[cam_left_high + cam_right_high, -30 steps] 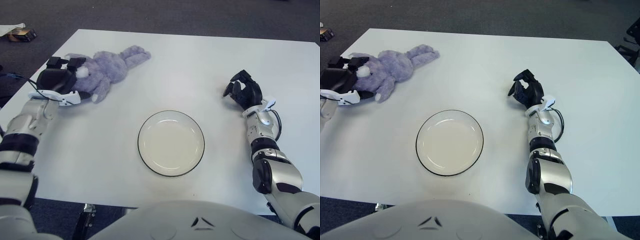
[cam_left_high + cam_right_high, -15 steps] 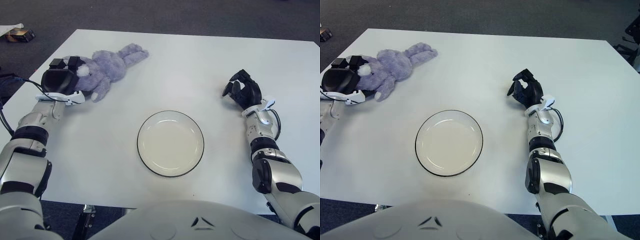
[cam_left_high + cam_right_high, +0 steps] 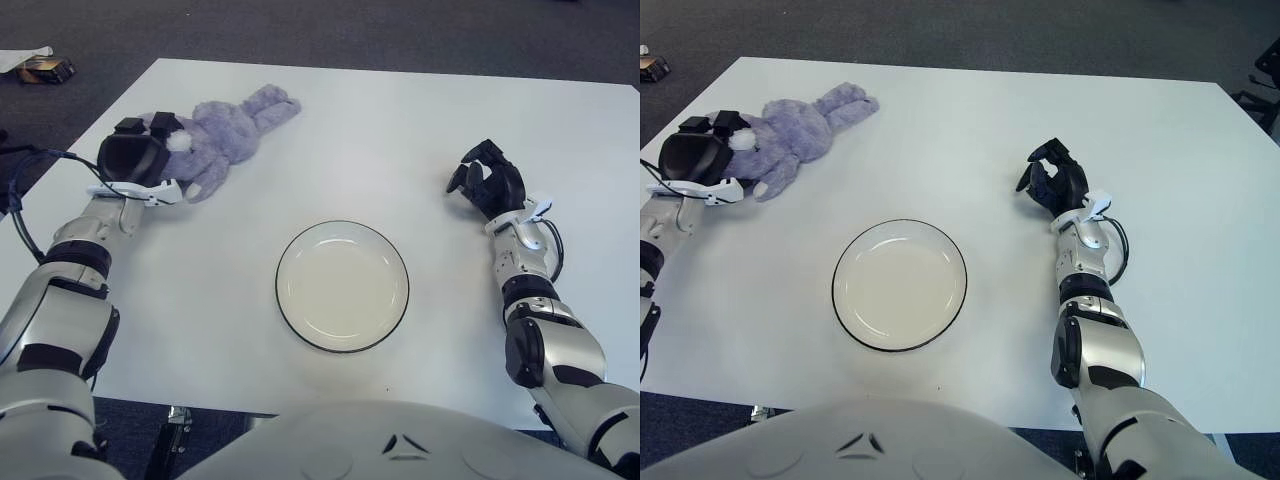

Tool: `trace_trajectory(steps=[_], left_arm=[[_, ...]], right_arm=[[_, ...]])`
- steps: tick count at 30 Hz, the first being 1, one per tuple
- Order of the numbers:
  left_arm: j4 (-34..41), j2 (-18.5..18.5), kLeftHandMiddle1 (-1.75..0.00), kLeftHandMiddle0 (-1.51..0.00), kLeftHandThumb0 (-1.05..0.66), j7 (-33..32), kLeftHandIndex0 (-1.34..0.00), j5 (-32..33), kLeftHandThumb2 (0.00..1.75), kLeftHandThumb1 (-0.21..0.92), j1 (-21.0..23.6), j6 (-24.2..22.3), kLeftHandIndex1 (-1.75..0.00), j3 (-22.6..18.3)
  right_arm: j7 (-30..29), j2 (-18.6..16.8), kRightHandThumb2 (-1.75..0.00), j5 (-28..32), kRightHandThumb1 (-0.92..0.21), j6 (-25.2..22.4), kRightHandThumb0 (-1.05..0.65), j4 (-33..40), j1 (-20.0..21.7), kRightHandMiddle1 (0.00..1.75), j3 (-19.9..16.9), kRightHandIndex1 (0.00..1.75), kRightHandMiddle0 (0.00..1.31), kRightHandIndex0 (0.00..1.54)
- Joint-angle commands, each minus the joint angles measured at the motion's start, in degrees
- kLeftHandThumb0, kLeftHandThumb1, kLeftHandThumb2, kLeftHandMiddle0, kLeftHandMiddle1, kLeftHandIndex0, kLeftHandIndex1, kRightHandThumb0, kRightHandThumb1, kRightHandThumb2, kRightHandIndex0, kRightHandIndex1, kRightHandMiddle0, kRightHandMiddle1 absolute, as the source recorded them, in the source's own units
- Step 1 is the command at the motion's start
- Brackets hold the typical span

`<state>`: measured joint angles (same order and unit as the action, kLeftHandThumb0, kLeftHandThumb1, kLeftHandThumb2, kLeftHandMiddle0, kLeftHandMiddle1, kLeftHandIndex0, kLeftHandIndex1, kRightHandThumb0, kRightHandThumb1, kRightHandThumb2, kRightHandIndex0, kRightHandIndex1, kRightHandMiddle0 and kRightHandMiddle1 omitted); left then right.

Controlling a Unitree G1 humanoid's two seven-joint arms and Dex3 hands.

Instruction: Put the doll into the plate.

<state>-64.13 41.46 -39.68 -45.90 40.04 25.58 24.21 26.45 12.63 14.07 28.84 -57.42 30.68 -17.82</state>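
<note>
Left hand grasping the rear end of the purple doll, which lies at the tabletop's far-left corner. Plate near centre, well apart. Right hand clenched, resting at right.

Both arms are clad in glossy silver-grey shells broken by black bands at the joints. The left hand is a rounded black housing with blocky black fingers, joined to its forearm by a white wrist bracket. The right hand is likewise black, with three stubby segmented fingers above a white wrist piece. Thin black cables loop beside each wrist. A pale grey torso shell carries small dark triangular marks.
</note>
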Motion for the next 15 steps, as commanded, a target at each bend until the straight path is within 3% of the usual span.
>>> trace_trajectory(steps=[1, 15], left_arm=[[0.01, -1.73, -1.67, -0.87, 0.00, -1.29, -0.68, -1.72, 1.70, -0.04, -0.29, 0.28, -1.75, 2.06], [-0.39, -7.93, -1.56, -0.94, 0.00, -13.03, -0.67, -4.50, 1.67, -0.05, 4.11, -1.29, -1.75, 5.91]], right_arm=[[-0.07, -2.79, -0.93, 0.46, -0.62, -3.10, -0.40, -3.18, -5.23, 1.75, 0.28, 1.60, 0.38, 0.79], [-0.88, -2.69, -0.94, -0.04, -0.61, -3.33, -0.40, -2.41, -5.64, 1.75, 0.77, 1.60, 0.38, 0.78]])
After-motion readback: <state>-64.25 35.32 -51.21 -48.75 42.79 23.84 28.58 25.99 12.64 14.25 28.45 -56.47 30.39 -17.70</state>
